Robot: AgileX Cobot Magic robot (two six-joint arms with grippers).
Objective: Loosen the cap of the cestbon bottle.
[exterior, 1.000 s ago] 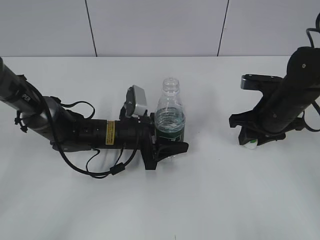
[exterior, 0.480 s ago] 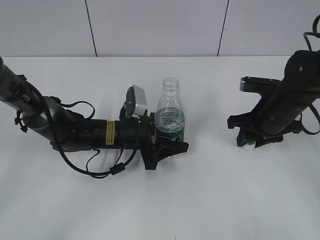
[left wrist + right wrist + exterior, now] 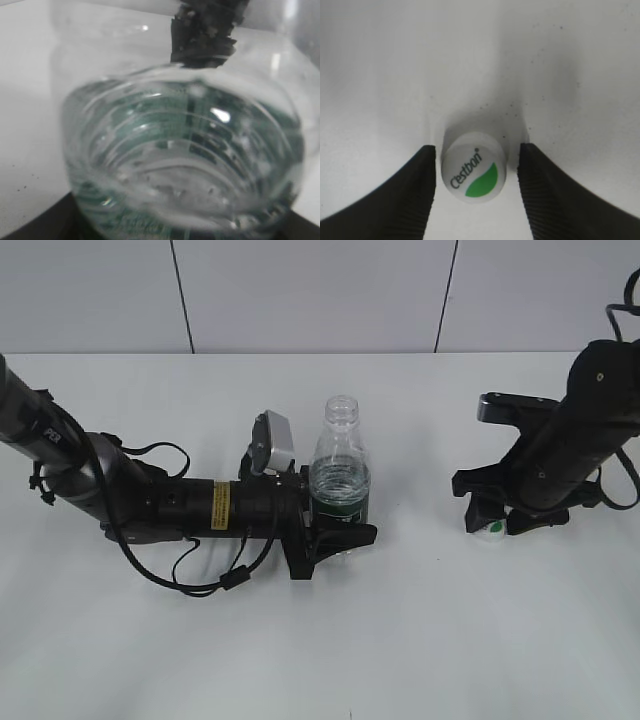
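Exterior: cestbon bottle (image 3: 340, 485) upright mid-desk (image 3: 420, 640), neck bare, clamped at label by left pincer (image 3: 335, 530). Cap (image 3: 491, 529) on desk under right pincer (image 3: 493, 523), well apart from bottle.

Left wrist: bottle fills view, grasped.

Right wrist: jaws released, gaps both sides of cap. Advice: lift straight up, avoid nudging cap.

Your left wrist camera is filled almost edge to edge by the cestbon bottle (image 3: 185, 165), seen very close and blurred. You can make out clear ribbed plastic, water inside, and dark green showing through the ribs. A dark rough-edged shape (image 3: 205, 32) sits at the top, beyond the bottle; you cannot tell what it is. The white table (image 3: 27, 100) shows on the left. Dark edges lie along the bottom corners, touching the bottle's sides.
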